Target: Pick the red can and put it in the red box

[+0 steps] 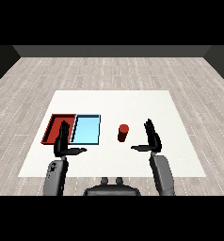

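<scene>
A red can (123,132) stands upright on the white table, right of the trays. The red tray (53,123) lies at the left, with the light blue tray (87,129) right beside it. My right hand (151,137) is open, fingers straight up and thumb pointing left, a short way right of the can and not touching it. My left hand (63,140) is open too, held over the near edge of the red tray, its thumb pointing right.
The white table (132,106) spreads out past the trays and can, over a grey plank floor. Both grey forearms rise from the table's near edge.
</scene>
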Controlling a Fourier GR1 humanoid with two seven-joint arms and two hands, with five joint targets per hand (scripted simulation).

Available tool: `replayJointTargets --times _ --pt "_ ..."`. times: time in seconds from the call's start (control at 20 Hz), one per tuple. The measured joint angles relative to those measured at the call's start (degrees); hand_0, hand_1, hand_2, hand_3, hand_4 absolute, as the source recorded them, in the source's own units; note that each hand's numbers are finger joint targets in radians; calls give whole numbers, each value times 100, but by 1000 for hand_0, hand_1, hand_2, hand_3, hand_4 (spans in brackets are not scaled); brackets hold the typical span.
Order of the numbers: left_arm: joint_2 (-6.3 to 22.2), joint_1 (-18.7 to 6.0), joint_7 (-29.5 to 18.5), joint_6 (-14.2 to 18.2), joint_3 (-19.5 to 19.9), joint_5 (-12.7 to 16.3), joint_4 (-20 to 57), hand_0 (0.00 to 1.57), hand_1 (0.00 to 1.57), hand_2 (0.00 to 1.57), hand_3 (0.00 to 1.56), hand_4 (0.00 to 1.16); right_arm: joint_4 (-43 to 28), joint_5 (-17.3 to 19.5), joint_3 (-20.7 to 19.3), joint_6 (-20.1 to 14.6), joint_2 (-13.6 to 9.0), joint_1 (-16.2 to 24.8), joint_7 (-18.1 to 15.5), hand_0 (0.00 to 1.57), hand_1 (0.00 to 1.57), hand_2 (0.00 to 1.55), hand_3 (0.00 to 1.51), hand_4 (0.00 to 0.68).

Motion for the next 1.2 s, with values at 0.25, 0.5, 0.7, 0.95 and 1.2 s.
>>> replayJointTargets --times 0.25,0.5,0.7,0.95,1.2 --pt "-49 7 -1 38 -42 -51 -22 0 0 0 0 0 254 -36 -9 -87 57 -189 -70 0 0 0 0 0" --pt "-86 -59 11 111 -64 -93 -5 0 0 0 0 0 693 -49 4 -52 93 -303 -350 0 0 0 0 0" --pt "-23 -110 -32 37 29 -12 113 0 0 0 0 0 947 -238 -73 -33 61 -632 -230 0 0 0 0 0" --pt "-86 -21 -21 38 -31 13 -2 0 0 0 0 0 1341 -367 -67 -95 91 -864 -265 0 0 0 0 0" --pt "-17 90 31 -112 62 201 -138 0 0 0 0 0 1901 -662 275 -419 144 -1070 -622 0 0 0 0 0"
